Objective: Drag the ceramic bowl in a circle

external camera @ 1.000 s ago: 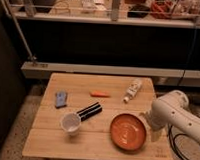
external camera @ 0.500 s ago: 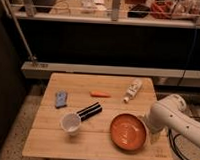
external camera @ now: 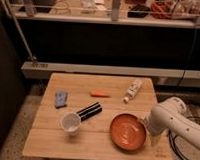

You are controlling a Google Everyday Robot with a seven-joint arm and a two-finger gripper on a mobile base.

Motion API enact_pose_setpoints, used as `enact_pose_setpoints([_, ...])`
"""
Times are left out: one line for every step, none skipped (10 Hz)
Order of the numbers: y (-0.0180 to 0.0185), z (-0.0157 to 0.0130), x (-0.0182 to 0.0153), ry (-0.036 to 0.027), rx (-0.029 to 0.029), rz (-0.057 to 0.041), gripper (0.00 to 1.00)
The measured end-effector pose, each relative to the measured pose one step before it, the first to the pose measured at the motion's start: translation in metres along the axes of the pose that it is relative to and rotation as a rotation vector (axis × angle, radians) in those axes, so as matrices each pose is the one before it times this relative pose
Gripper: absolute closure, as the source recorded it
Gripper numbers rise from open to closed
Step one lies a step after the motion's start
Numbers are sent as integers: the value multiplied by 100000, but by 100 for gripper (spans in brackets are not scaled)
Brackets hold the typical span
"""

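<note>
Ceramic bowl (external camera: pixel 127 131), wide, shallow and glazed orange-red, lies on the front right part of the pale wooden slatted table (external camera: pixel 90 146). It sits where it sat a second ago, with no slide or turn that I can make out. What has changed is the white robot arm (external camera: pixel 169 117), which has sunk and drawn in a little toward the bowl's right rim over the last second. The gripper (external camera: pixel 153 139) hangs at that rim, under the arm's bulk, probably touching it or just beside it; it is open, not clamped. I judge that the approach is ending and the circular drag has not begun. The small white round cup (external camera: pixel 70 122) and the black cylindrical object (external camera: pixel 89 110) lie left of the bowl, near enough that a wide circle could nudge them
</note>
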Motion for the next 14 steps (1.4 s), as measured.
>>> enact_pose_setpoints([68, 259, -49, -248, -140, -667, 20])
enact_pose_setpoints([159, 143, -12, -178, -187, -525, 20])
enact_pose_setpoints([176, 135, -32, -254, -139, -324, 20])
enact_pose_setpoints([141, 112, -4, -219, -47, -432, 20])
enact_pose_setpoints([149, 180, -64, -216, -13, -906, 20])
enact_pose_setpoints([117, 254, -172, -327, -254, -1059, 20])
enact_pose_setpoints([37, 236, -143, -147, -80, -1215, 20])
enact_pose_setpoints([1, 178, -116, -97, -80, -658, 20])
enact_pose_setpoints([105, 385, -51, -291, -168, -410, 21])
enact_pose_setpoints([102, 273, -88, -190, -113, -433, 26])
enact_pose_setpoints([97, 198, -86, -79, -129, -499, 32])
enact_pose_setpoints([191, 324, -239, -168, -215, -903, 41])
enact_pose_setpoints([118, 192, -136, -115, -76, -474, 49])
enact_pose_setpoints([146, 260, -162, -155, -262, -675, 56])
